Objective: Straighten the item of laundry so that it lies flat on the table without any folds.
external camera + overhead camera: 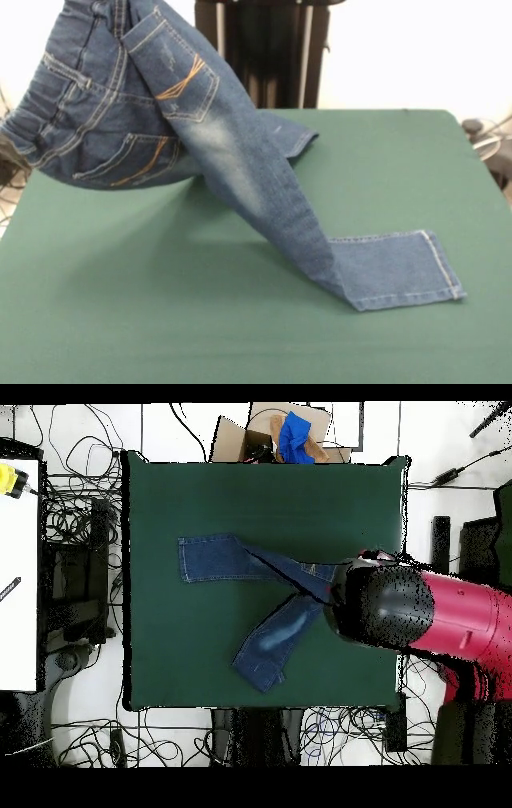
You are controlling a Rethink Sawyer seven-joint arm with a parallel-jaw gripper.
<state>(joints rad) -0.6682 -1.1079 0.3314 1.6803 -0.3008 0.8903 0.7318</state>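
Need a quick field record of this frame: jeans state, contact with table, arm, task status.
item: jeans, blue denim, orange stitching on back pockets
state: waist end lifted off the table, legs trailing down
contact: one leg's hem end lies flat on the table; the other leg's hem shows behind, near the far edge
arm: red and black arm above the waist end in the overhead view
hand: hidden by the arm and the denim
task status: not flat yet
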